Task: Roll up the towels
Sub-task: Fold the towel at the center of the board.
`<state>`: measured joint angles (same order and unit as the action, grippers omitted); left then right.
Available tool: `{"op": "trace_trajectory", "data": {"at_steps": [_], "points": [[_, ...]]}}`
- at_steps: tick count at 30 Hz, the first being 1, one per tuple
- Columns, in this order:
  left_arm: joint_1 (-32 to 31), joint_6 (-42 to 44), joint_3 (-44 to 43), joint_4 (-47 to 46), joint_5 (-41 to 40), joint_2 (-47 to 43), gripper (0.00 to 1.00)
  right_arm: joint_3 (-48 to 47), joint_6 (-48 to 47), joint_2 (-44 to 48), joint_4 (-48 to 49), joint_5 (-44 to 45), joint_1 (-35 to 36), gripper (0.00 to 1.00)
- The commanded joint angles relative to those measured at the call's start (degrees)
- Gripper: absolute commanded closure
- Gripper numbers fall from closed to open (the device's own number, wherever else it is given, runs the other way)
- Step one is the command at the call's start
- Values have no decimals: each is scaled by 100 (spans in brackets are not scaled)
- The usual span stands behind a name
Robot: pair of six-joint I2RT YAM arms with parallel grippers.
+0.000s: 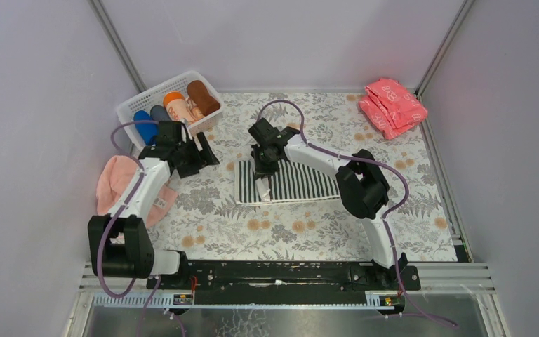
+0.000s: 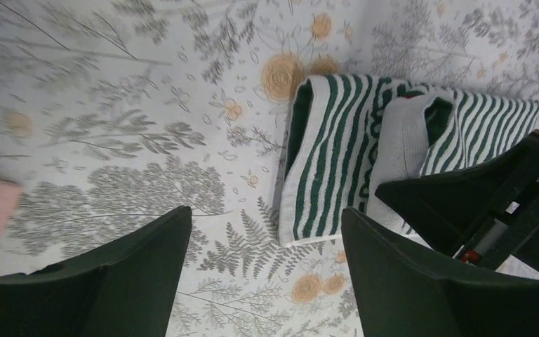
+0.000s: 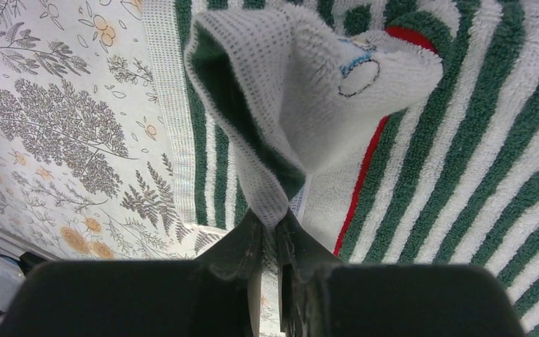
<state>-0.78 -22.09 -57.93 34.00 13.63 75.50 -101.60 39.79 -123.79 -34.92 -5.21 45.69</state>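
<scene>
Overhead and both wrist close-ups share striped towel [image 1: 291, 181]

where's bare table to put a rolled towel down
Bare table on the near side of the striped towel, and at the back between the basket and the coral folded cloths. Crowded at left: basket, left gripper, pink towel.

pink towel [image 1: 112, 177] partly under left arm [image 1: 139, 188], striped towel [image 3: 463, 175] cropped
</scene>
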Motion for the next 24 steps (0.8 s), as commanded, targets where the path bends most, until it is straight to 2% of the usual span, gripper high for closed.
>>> {"op": "trace_trajectory", "data": {"at_steps": [1, 4, 9, 15, 21, 24], "points": [[-201, -805, 476, -605, 791, 403, 27, 43, 32, 144, 257, 15, 71, 88], [-290, -1350, 847, -1329, 890, 478, 34, 59, 7, 113, 249, -33, 71, 88], [-650, -1556, 971, -1632, 755, 890, 37, 34, -24, 138, 207, -68, 71, 89], [-948, -1743, 1300, -2104, 622, 1281, 46, 21, -38, 171, 196, -90, 71, 89], [-1091, -1833, 1505, -2337, 399, 1664, 70, -5, -50, 201, 147, -122, 71, 89], [-1170, -1826, 1562, -2352, 266, 1736, 78, -26, -43, 259, 108, -130, 67, 89]]}}
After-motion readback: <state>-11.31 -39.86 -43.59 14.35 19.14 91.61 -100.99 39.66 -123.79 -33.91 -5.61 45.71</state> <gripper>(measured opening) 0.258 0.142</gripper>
